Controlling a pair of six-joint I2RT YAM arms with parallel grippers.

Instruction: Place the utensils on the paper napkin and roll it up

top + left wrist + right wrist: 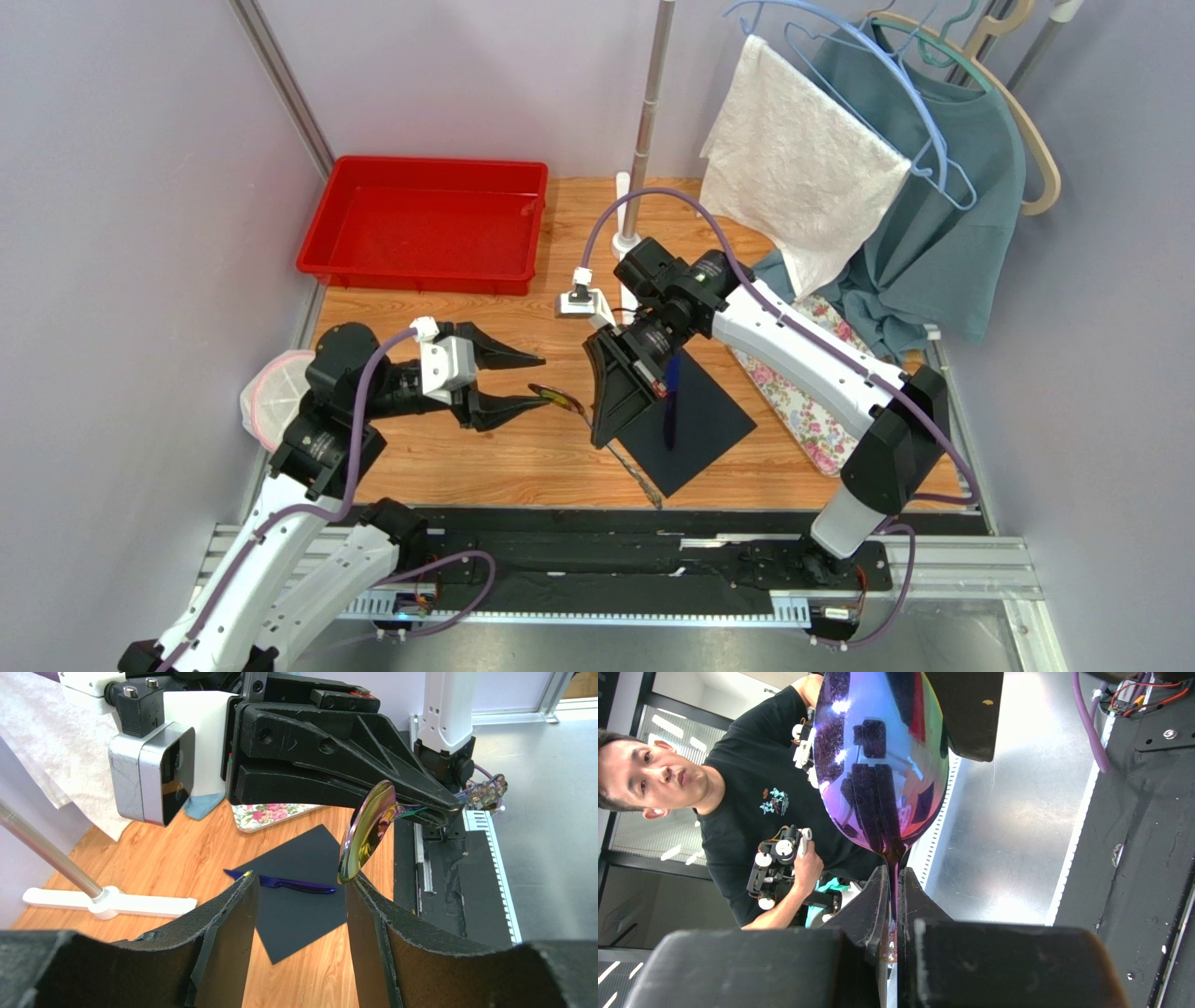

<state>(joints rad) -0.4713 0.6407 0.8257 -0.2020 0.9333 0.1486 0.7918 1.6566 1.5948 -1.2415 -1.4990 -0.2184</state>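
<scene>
The black paper napkin (pixel 709 420) lies flat on the wooden table, also in the left wrist view (pixel 302 910). A blue-black knife (pixel 671 399) lies on it (pixel 291 883). My right gripper (pixel 601 402) hovers over the napkin's left edge, shut on the neck of an iridescent spoon (pixel 878 763). The spoon's bowl (pixel 365 836) sticks out toward my left gripper and its tip nearly touches the left gripper's right finger (pixel 365 903). My left gripper (pixel 537 382) is open and empty, just left of the spoon (pixel 561 399).
A red tray (pixel 421 224) stands at the back left. A floral mat (pixel 807 399) lies right of the napkin under the right arm. A white cloth (pixel 800 161) and a teal garment (pixel 940 210) hang at the back right beside a pole stand (pixel 638 140).
</scene>
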